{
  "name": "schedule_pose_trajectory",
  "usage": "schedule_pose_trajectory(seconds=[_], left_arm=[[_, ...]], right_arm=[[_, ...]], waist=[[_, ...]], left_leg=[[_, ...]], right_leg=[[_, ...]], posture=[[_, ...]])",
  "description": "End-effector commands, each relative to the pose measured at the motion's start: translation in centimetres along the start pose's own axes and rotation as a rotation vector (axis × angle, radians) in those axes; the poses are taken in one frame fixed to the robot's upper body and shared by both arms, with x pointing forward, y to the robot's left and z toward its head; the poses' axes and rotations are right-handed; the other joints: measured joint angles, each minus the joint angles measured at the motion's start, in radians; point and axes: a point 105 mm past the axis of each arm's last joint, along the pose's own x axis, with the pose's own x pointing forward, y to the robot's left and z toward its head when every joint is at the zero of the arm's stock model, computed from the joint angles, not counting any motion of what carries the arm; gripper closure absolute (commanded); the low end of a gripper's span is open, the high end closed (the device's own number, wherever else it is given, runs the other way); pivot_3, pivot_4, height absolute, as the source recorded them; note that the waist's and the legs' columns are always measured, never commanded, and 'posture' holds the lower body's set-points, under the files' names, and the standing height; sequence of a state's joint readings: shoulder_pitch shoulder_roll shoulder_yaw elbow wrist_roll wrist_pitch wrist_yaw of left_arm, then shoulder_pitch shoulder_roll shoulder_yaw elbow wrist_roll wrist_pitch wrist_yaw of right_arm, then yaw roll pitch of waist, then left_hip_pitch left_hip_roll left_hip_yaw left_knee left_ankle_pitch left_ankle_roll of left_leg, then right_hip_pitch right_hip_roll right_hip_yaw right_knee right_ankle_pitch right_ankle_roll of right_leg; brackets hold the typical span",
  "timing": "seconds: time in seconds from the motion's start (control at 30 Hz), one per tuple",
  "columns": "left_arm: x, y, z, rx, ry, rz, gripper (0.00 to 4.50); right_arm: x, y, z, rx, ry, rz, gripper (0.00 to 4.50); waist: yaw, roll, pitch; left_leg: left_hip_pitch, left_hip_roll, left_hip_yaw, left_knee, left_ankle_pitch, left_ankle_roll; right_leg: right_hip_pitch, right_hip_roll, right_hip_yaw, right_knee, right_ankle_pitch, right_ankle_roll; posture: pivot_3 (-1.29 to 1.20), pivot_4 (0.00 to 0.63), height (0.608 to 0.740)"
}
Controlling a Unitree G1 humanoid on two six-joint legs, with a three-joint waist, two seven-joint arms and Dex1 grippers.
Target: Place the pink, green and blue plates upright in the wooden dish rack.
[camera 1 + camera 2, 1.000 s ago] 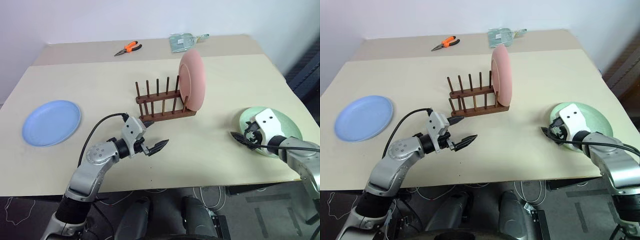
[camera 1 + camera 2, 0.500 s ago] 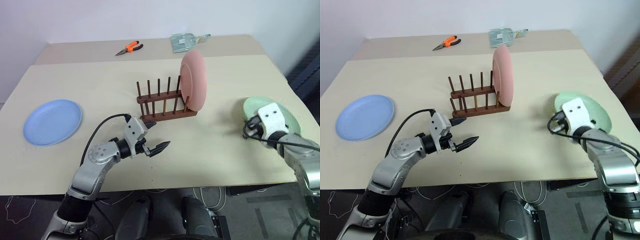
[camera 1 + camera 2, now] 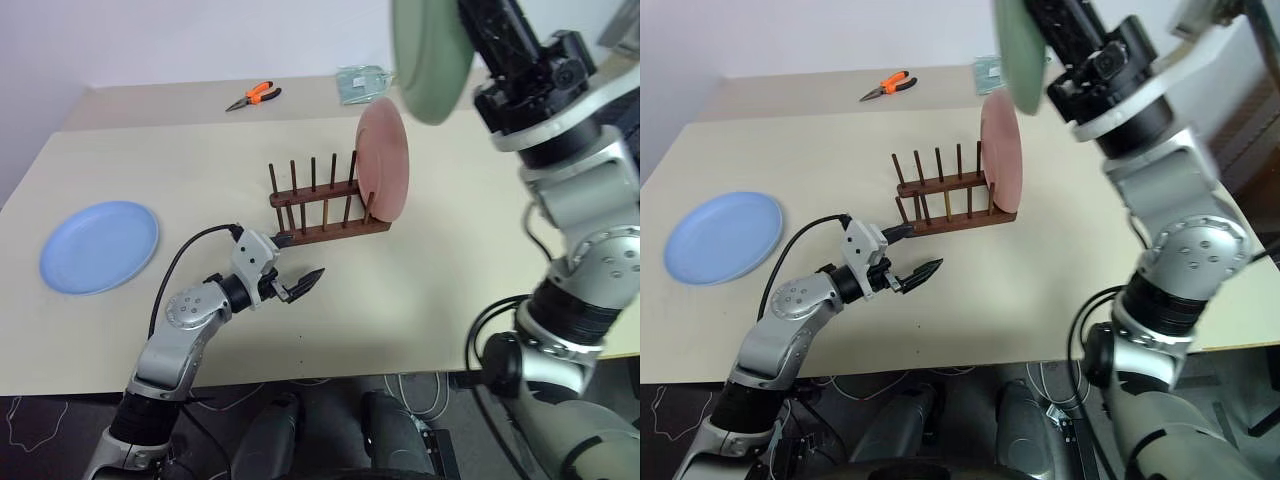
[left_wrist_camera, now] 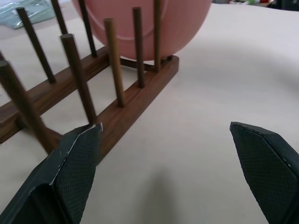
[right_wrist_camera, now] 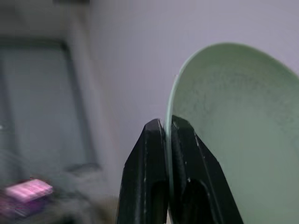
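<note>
The green plate (image 3: 428, 55) is pinched in the shut right claw (image 5: 167, 135) high up and to the right of the wooden dish rack (image 3: 325, 215), while the left claw (image 3: 298, 283) is held wide open and empty.

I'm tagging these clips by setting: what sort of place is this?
Probably a robot lab or test room, not a kitchen: a plain beige table against bare walls, pliers lying near a dish rack, and cables on the floor.
</note>
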State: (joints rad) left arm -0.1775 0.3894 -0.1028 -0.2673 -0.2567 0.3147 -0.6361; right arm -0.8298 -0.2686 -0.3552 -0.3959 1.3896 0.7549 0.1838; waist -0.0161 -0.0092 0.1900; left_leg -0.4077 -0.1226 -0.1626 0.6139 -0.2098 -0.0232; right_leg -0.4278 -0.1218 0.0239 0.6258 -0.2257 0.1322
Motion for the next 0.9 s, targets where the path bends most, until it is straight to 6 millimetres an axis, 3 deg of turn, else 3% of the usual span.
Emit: schedule_pose_trajectory(seconds=[0.03,0.2,0.43,0.7,0.73,0.77,0.9], left_arm=[[-0.8,0.7,0.9,0.022,-0.036,0.038,0.00],[-2.7,1.9,1.4,0.009,-0.047,0.103,0.00],[-5.1,3.0,1.2,0.025,-0.010,0.146,0.00],[-5.2,2.9,1.4,0.029,-0.008,0.162,0.00],[-5.2,2.8,1.4,0.028,-0.009,0.162,0.00],[-5.2,2.8,1.4,0.028,-0.009,0.163,0.00],[-5.4,3.0,0.9,-0.004,0.014,0.180,0.00]], right_arm=[[1.9,0.2,-2.1,0.215,0.009,0.011,4.43],[2.0,-4.2,-7.3,0.275,0.137,-0.233,4.43],[1.4,-6.2,-9.3,0.305,0.176,-0.302,4.43],[0.4,-8.6,-11.6,0.347,0.252,-0.415,4.43],[0.4,-8.8,-11.7,0.332,0.263,-0.422,3.81],[0.4,-9.0,-11.8,0.321,0.269,-0.427,3.50],[1.7,-8.4,-10.5,-0.071,0.357,-0.338,1.50]], waist=[[-0.003,0.001,0.000],[-0.003,0.001,-0.001],[-0.001,0.001,0.000],[-0.004,0.001,0.000],[-0.004,0.001,0.000],[-0.004,0.001,0.000],[-0.004,0.002,0.000]], left_leg=[[0.001,0.000,0.000,0.000,0.000,0.000],[0.001,0.001,0.000,0.000,0.001,-0.001],[0.000,0.001,0.001,-0.001,0.001,-0.001],[0.000,0.001,0.001,-0.001,0.001,-0.001],[0.000,0.001,0.001,-0.001,0.001,-0.001],[0.000,0.001,0.001,-0.001,0.001,-0.001],[0.000,0.001,0.001,-0.001,0.001,-0.001]], right_leg=[[0.000,0.000,0.000,0.001,0.000,0.000],[-0.002,0.002,0.001,0.003,0.001,-0.001],[-0.003,0.002,0.001,0.003,0.001,-0.001],[-0.003,0.002,0.001,0.003,0.001,-0.002],[-0.003,0.002,0.001,0.003,0.001,-0.002],[-0.003,0.002,0.001,0.003,0.001,-0.002],[-0.003,0.002,0.001,0.003,0.001,-0.002]], posture=[[0.00,0.150,0.740],[0.00,0.150,0.740],[0.00,0.150,0.740],[0.00,0.150,0.740],[0.00,0.150,0.740],[0.00,0.150,0.740],[0.00,0.150,0.740]])
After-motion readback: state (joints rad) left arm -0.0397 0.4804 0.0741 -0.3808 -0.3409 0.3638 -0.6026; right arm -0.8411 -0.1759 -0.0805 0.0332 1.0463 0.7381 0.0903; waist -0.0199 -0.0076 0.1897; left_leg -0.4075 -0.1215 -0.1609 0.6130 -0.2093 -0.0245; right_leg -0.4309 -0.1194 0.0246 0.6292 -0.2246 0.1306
